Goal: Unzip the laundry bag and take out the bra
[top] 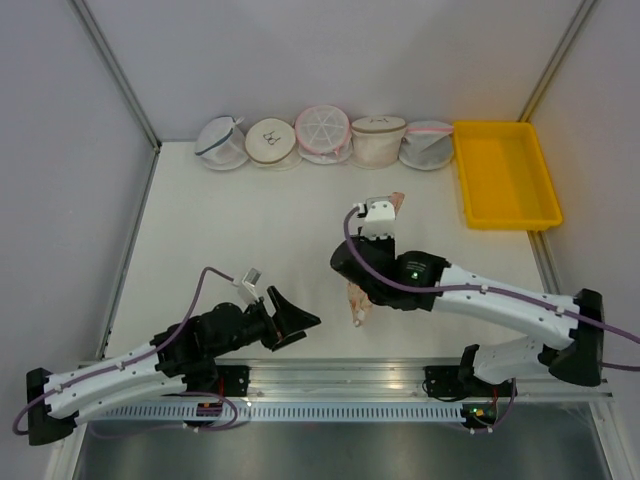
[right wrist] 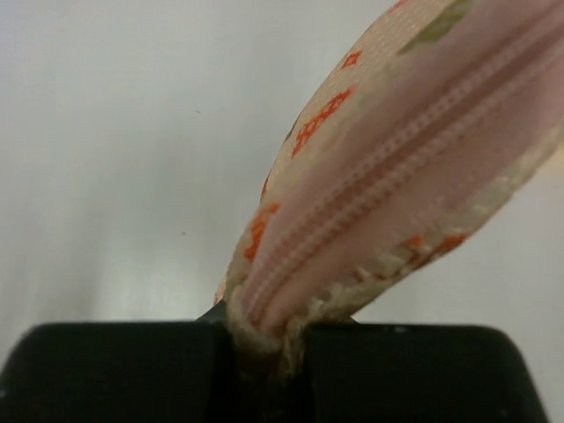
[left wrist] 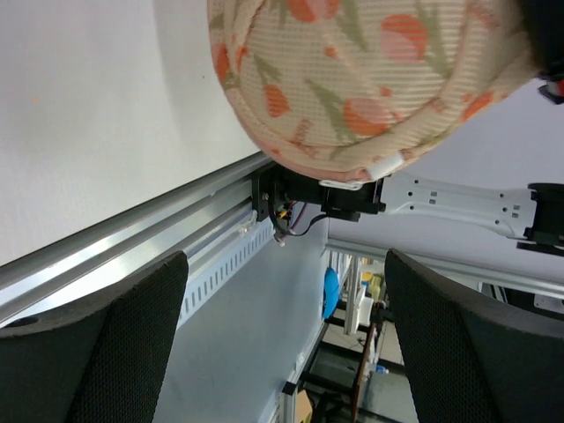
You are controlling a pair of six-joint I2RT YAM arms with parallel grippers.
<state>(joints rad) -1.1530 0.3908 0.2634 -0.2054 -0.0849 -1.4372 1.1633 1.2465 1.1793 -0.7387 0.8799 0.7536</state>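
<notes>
Right wrist view has the right hand [right wrist: 269,348] clenched on the bag [right wrist: 330,115] edge, at the top view's centre, zip [right wrist: 397,181] shut. Left hand [left wrist: 282,339] is released; next it probably must grip the zip and draw it open.

The laundry bag [top: 357,300] sits in my right gripper [right wrist: 264,366], my left gripper [top: 291,320] to its left, round bags [top: 325,140] behind, a tray [top: 505,222] right of them.

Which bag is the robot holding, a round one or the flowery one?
The flowery laundry bag, pinched in the right gripper. The five round bags sit in a row by the back wall.
</notes>
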